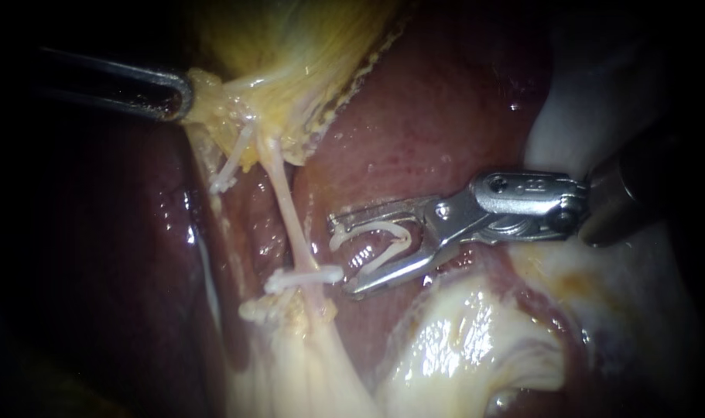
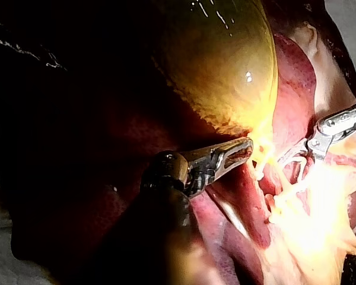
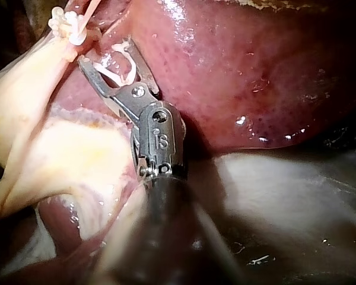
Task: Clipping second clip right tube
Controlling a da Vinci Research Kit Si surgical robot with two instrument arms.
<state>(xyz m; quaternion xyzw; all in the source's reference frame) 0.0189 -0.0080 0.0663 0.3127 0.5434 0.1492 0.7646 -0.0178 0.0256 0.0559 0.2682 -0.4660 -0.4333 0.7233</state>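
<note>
**Right instrument** (image 1: 341, 258): jaws spread wide and carrying a white loaded clip (image 1: 391, 231), one leg lying along each jaw. Nothing else is between them.

**Right tube** (image 1: 290, 217): a pale, taut strand just ahead of the jaw tips and crossing their line, not yet inside the gap.

**Placed clip** (image 1: 306, 276): white, set across the tube close ahead of the lower jaw tip.

**Left instrument** (image 1: 183, 97): well beyond the tube from the right jaws, jaws closed on the yellowish edge of the gallbladder (image 1: 290, 46), apparently holding the tube stretched.

**Liver** (image 1: 429, 124): dark red, glossy, under and beside the right jaws.

**Step in hand**: approach, with the clip loaded but not seated.

**Next move, as judged**: advance until the tube lies deep between both clip legs, clear of the placed clip, then close.
</note>
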